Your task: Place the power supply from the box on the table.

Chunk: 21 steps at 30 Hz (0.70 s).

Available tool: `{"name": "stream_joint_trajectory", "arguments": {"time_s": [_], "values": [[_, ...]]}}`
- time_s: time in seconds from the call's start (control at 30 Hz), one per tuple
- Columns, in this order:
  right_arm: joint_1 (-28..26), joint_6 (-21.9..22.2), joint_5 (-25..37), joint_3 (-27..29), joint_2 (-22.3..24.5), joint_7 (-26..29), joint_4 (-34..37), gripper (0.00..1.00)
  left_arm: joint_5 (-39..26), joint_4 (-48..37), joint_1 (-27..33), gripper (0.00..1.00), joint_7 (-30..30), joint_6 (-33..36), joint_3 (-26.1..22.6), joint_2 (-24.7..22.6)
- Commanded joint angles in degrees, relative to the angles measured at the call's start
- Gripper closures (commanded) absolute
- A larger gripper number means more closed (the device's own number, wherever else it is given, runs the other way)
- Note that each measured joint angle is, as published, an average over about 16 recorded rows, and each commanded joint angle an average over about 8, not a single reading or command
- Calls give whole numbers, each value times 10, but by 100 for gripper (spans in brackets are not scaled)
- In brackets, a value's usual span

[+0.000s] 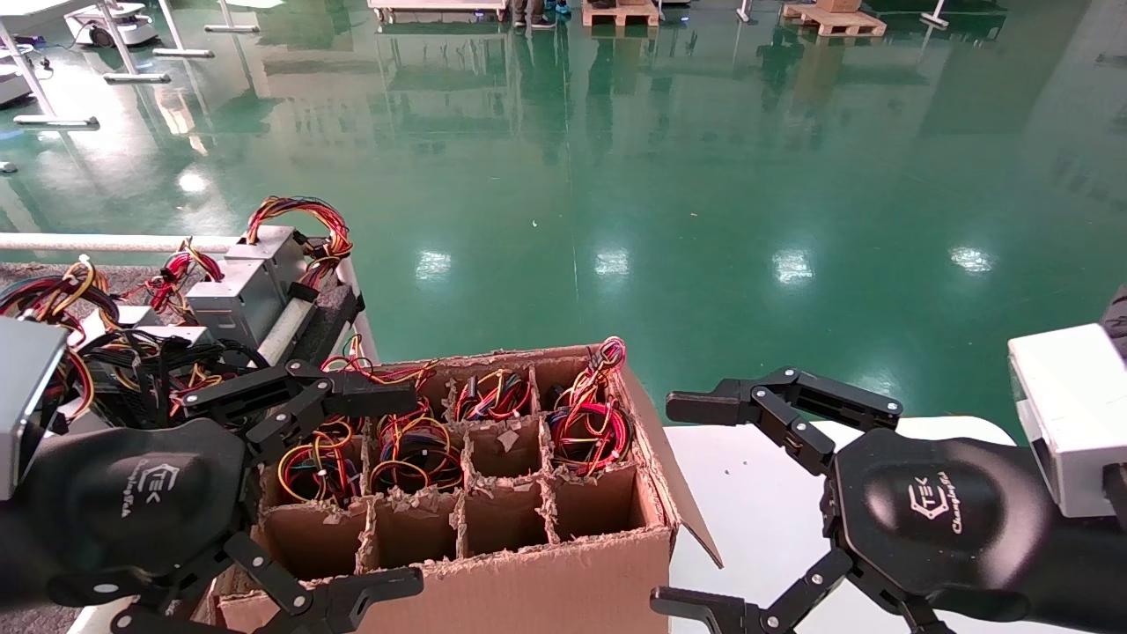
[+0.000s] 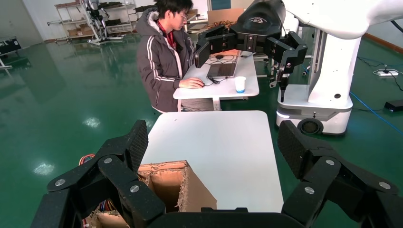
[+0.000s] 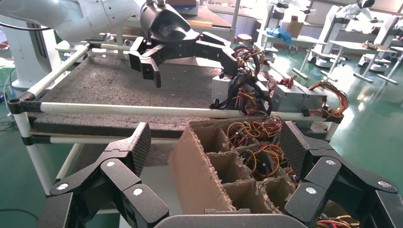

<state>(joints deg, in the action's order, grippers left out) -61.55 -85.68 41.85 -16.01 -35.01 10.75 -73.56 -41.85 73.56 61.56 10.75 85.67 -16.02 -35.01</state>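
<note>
Fingers of left gripper spread wide, empty, over the box; I'm lining up a power supply; next: descend, grip; right gripper idling open.

We see box of rough torn cardboard; desk matt, speckled, felt-like; floor glossy; fingers matt black plastic.

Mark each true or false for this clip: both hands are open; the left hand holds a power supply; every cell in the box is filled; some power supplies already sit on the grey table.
1. Both hands are open: true, the left hand and right hand are spread and hold nothing.
2. The left hand holds a power supply: false, it is empty over the box.
3. Every cell is filled: false, the near row is empty.
4. Units sit on the grey table: true.
</note>
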Motion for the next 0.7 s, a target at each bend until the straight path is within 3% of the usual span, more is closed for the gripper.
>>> {"name": "stream_joint_trajectory", "arguments": {"time_s": [0.03, 0.7], "values": [[0, 0, 0, 0, 0, 0, 0, 0, 0, 0, 0, 0, 0, 0, 0, 0], [0, 0, 0, 0, 0, 0, 0, 0, 0, 0, 0, 0, 0, 0, 0, 0]]}}
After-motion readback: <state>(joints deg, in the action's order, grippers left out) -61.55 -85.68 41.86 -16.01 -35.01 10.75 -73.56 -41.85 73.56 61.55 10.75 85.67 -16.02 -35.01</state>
